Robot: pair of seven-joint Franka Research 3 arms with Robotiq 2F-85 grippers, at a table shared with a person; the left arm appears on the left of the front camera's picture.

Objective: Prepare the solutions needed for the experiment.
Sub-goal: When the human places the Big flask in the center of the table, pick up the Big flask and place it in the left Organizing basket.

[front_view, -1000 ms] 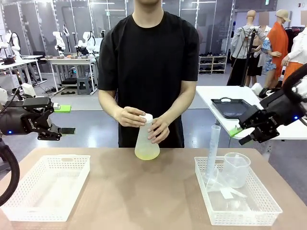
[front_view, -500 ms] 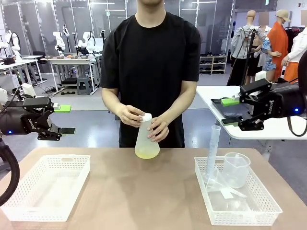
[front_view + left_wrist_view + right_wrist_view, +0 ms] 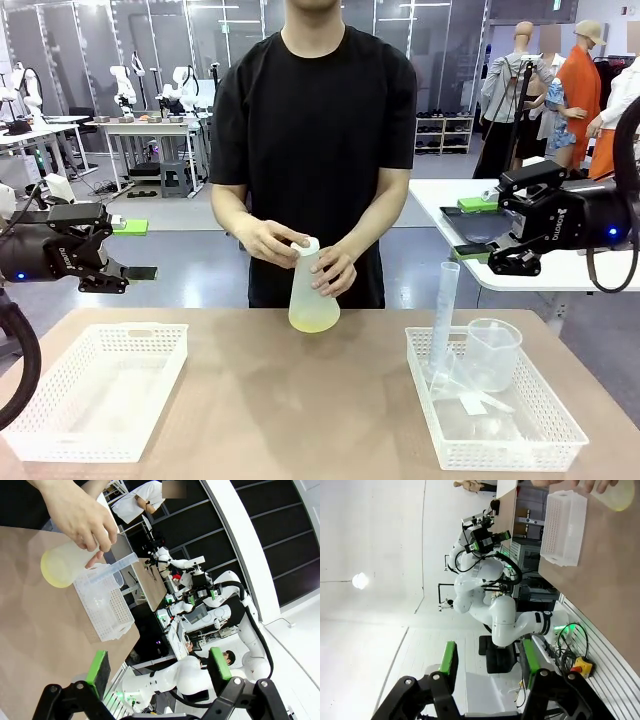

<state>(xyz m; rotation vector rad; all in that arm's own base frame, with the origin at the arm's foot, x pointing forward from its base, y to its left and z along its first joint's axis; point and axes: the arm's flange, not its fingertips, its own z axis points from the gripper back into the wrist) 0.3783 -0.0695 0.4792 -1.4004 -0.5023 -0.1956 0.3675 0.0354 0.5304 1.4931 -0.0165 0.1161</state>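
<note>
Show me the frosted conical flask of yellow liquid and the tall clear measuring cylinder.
frosted conical flask [image 3: 311,300]: front view, mid body.
tall clear measuring cylinder [image 3: 444,320]: front view, middle of tube.

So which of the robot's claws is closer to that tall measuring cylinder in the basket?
The right one. The right gripper hangs in the air above the measuring cylinder, slightly to the side of its top. The left gripper hovers far off at the table's opposite side.
</note>
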